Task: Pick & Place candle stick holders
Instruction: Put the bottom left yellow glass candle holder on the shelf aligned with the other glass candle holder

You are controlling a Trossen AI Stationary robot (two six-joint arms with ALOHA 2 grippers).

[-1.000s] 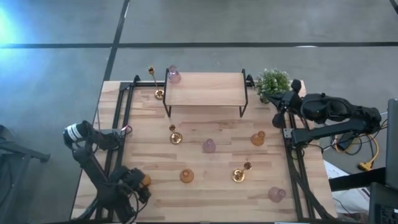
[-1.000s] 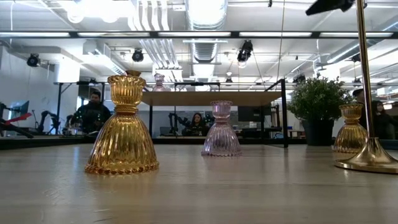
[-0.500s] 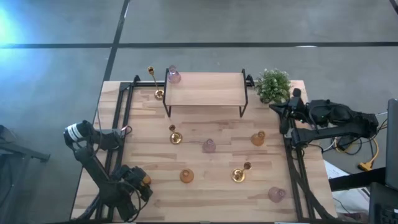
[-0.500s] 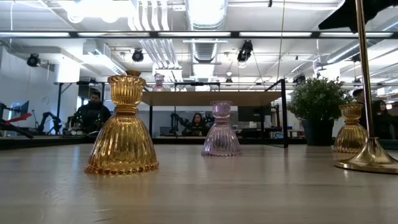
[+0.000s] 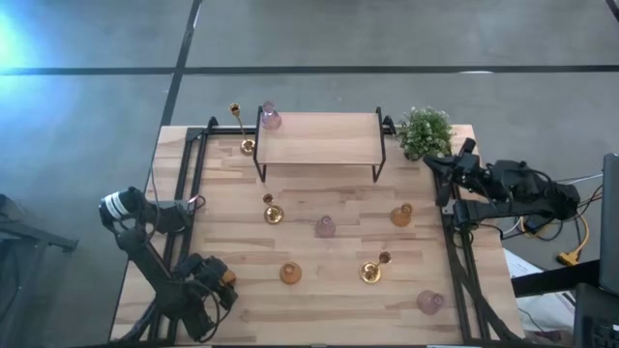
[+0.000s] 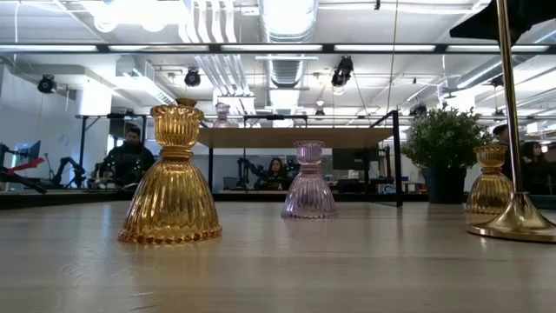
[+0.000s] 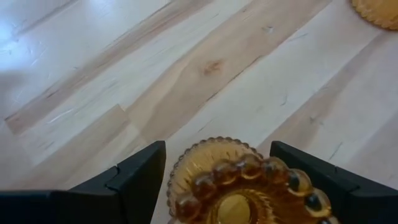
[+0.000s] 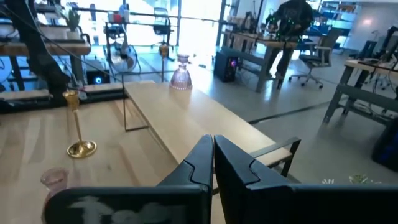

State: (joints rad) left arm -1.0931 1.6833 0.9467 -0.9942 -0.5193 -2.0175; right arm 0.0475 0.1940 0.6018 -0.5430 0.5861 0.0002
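1. Since a second ago, your right arm has drawn back toward the table's right edge: its gripper [image 5: 432, 166] sat higher beside the potted plant [image 5: 424, 130] then, and the arm now lies more folded over the right rail. Your left arm has barely shifted, and no holder has moved.
2. Your left gripper [image 7: 219, 167] stands spread wide at the near left corner, one finger on each side of an amber glass holder [image 7: 245, 186]. You cannot tell whether the fingers touch its rim.
3. Your right gripper has its fingers [image 8: 202, 163] pressed together and holds nothing.
4. Only the left wrist view shows that straddled holder from above, with its beaded ring; in the high view it is a small amber spot [image 5: 225, 279] at the arm's tip.
5. The right wrist view shows a pink holder [image 8: 181, 77] standing on the wooden shelf [image 8: 186, 115] and a gold candlestick [image 8: 77, 129] beside it on the table.
6. The high view lays out the rest: another amber holder [image 5: 290, 274] near the front, a pink one [image 5: 325, 226] mid-table, an amber one [image 5: 401, 215] to the right, and a pink one [image 5: 428, 302] at the near right corner.
7. In the low view a gold stem [image 6: 506, 104] runs out of frame at the top, and people sit in the room behind.
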